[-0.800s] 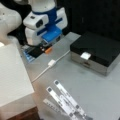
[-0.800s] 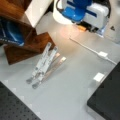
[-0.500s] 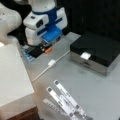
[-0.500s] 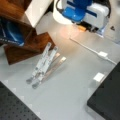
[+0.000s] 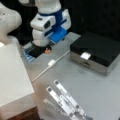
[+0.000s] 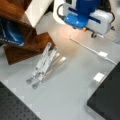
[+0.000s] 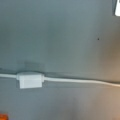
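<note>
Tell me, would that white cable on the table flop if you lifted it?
The white cable is thin and curves loosely, so it would probably droop. Its small white block looks light, likely dangling. Lying flat, it seems unlikely to roll.

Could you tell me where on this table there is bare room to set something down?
The widest bare patch lies between the folded metal stand and the black box. A smaller one sits between the white cable and the stand. It is mostly bare around the end effector, by the white block.
</note>
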### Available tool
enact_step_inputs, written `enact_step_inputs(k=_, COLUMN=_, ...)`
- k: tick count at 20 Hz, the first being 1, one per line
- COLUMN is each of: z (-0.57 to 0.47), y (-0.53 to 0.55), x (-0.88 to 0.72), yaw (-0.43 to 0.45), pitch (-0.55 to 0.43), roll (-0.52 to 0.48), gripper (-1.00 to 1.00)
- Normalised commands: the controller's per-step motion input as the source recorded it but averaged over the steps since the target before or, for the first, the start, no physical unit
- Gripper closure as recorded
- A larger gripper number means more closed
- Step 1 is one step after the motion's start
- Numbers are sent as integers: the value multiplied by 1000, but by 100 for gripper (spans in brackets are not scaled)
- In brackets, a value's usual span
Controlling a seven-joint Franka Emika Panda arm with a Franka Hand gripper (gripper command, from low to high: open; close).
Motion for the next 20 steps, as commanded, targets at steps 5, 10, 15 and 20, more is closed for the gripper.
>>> enact_step_inputs(k=5, z=58, y=392, x=439, yaw=-56, pitch=49, roll=90, gripper=-100)
enact_step_inputs(k=10, z=68, y=322, x=427, yaw=-158, pitch=158, roll=135, gripper=-100)
enact_step_inputs(k=15, z=64, y=236, x=419, yaw=-246, pitch=198, roll=301, gripper=-100)
enact_step_inputs(k=20, z=17, y=232, x=347, yaw=-253, pitch=162, roll=260, gripper=-100)
